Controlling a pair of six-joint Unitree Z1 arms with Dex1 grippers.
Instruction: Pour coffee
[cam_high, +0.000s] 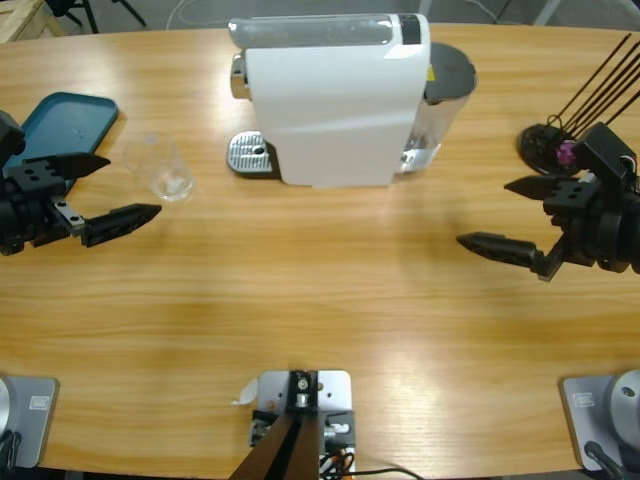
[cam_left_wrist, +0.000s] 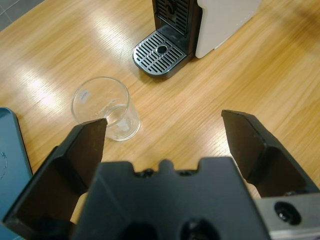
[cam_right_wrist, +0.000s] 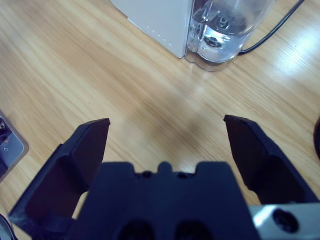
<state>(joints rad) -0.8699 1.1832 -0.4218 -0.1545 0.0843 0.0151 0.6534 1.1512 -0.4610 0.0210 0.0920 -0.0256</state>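
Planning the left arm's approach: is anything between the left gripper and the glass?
Nothing: only bare table separates the left gripper from the glass, per the left wrist view.

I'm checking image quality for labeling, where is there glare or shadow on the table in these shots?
High view: pale glare streaks on the table below the coffee machine. Left wrist view: bright patches around the glass. Right wrist view: soft shadow ahead of the right gripper.

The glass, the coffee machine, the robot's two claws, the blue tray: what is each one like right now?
glass: upright on the table, looks empty, nothing holds it.
coffee machine: nothing on its drip grate.
left gripper: open, holds nothing, near the glass.
right gripper: open, holds nothing.
blue tray: flat on the table, bare where visible.
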